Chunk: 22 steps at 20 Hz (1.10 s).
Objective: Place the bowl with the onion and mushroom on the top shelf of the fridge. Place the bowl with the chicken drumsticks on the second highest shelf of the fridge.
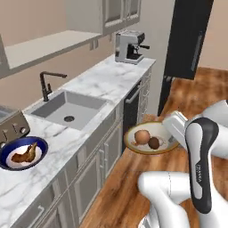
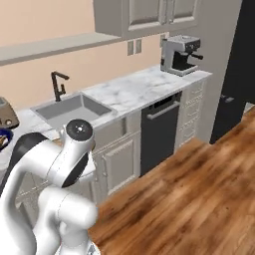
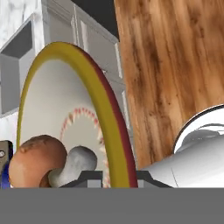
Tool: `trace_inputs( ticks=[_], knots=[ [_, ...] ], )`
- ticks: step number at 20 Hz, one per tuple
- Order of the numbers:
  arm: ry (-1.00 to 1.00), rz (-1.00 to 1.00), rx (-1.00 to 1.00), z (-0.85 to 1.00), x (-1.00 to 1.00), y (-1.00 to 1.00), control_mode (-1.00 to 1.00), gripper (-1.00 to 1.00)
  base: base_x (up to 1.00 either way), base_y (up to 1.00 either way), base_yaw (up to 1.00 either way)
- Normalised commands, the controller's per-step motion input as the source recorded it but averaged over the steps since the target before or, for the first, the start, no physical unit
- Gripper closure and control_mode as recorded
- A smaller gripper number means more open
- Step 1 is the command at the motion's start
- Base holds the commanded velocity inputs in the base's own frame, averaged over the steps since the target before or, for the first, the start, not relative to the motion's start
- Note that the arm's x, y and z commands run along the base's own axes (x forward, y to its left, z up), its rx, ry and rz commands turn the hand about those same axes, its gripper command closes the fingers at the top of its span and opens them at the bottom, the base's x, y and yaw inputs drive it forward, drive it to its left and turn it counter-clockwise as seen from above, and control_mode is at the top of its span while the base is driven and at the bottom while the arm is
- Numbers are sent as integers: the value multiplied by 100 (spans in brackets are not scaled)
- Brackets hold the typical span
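Note:
A yellow-rimmed bowl (image 1: 151,129) hangs level above the wood floor, in front of the counter cabinets. In it lie the light orange-brown onion (image 1: 141,136) and the darker mushroom (image 1: 154,143). My gripper (image 1: 168,133) is shut on the bowl's right rim. The hand view has the yellow rim (image 3: 98,87) running up from my gripper (image 3: 118,178), with the mushroom (image 3: 37,159) at lower left. A blue bowl (image 1: 41,143) with chicken drumsticks (image 1: 26,153) stands on the marble counter, at its near left end. The black fridge (image 1: 187,35) stands at the far right; its shelves are hidden.
Along the counter are a toaster (image 1: 11,127), a sink (image 1: 67,109) with a black faucet (image 1: 46,84), and a coffee machine (image 1: 129,46) at the far end. A black dishwasher front (image 1: 132,107) sits under the counter. Wood floor (image 2: 199,189) stretches toward the fridge.

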Motion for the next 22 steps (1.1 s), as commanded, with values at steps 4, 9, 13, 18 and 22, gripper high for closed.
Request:
trace_inputs(
  ticks=[4,9,13,18,22],
  knots=[
    [0,0,0,0,0,0,100,100,0,-82,-69],
    [0,0,0,0,0,0,100,100,19,-99,-56],
    [0,0,0,0,0,0,100,100,69,-83,-46],
    [0,0,0,0,0,0,100,100,100,-55,-25],
    [0,0,0,0,0,0,100,100,100,-29,-12]
  ],
)
